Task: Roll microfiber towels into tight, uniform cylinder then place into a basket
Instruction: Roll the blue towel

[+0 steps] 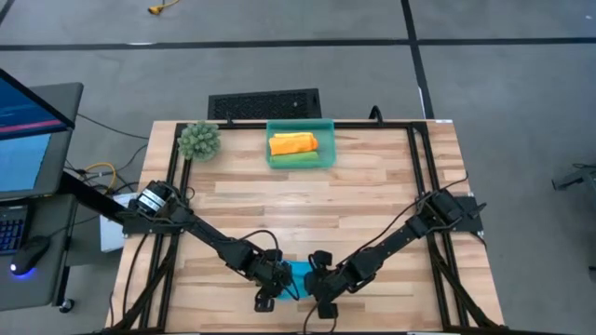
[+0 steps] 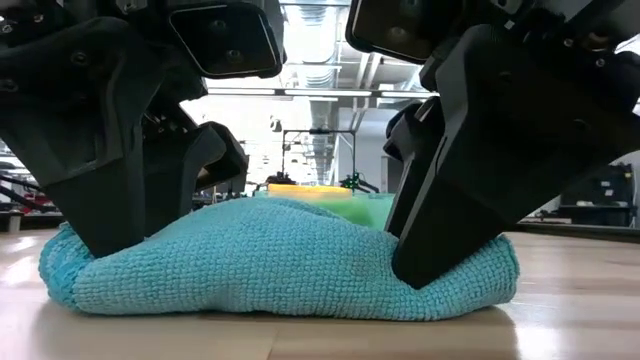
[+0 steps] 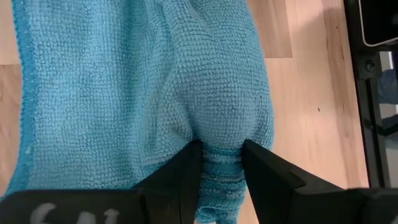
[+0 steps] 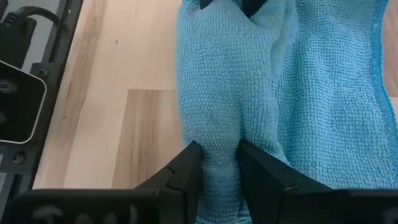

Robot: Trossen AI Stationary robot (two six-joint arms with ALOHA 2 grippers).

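blue towel [image 3: 124, 93] soft, limp | your left gripper [image 3: 221, 163] and right gripper [image 4: 219, 163] jaws each clamp its rolled edge | hold the fold, roll evenly

Spiky green plant ball [image 1: 198, 140], black keyboard [image 1: 264, 103], monitor [image 1: 28, 130], mouse [image 1: 34, 250]

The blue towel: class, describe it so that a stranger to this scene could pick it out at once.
Start at the wooden table and go to its near edge, where the two arms meet. The blue towel lies there, partly rolled, pinched between the left end effector and the right end effector. Unlike the orange towel and green towel, it lies outside the basket.
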